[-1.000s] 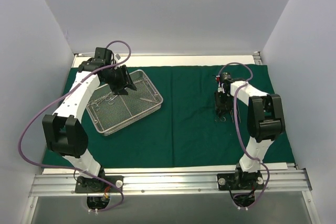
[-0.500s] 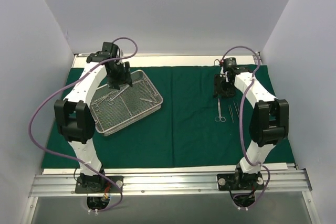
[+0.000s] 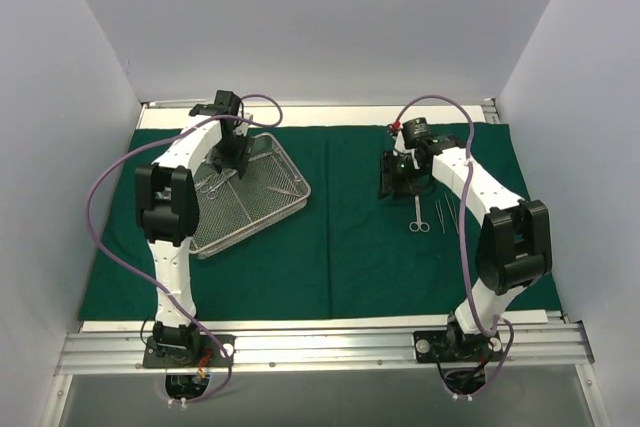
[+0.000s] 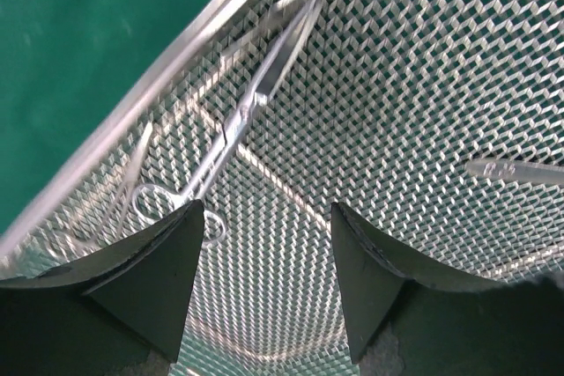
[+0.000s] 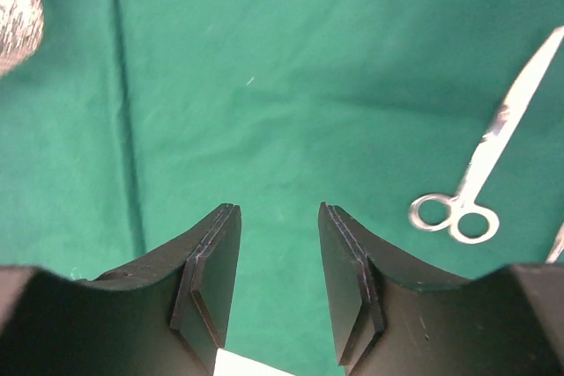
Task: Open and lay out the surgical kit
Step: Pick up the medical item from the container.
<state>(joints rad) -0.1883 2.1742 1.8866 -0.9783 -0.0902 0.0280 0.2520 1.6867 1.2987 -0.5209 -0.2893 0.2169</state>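
Observation:
The dark green cloth (image 3: 340, 247) lies spread flat over the table. On its left part stands the silver wire-mesh tray (image 3: 250, 215). My left gripper (image 3: 232, 159) hovers open over the tray's back half, holding nothing. In the left wrist view, ring-handled forceps (image 4: 233, 125) lie on the mesh (image 4: 397, 85) just ahead of the left finger, and a scalpel handle lies to the right. My right gripper (image 3: 393, 179) is open and empty over bare cloth (image 5: 291, 68). Scissors (image 5: 483, 167) lie on the cloth to its right, also visible as scissors (image 3: 416, 215) in the top view.
Two more slender instruments (image 3: 446, 213) lie on the cloth right of the scissors. A corner of the tray (image 5: 13, 15) shows at the top left of the right wrist view. White walls close in the table on three sides.
The right gripper opened, left the scissors lying on the cloth and moved left and back. The left arm swung in toward the tray's back half, its jaws a little wider.

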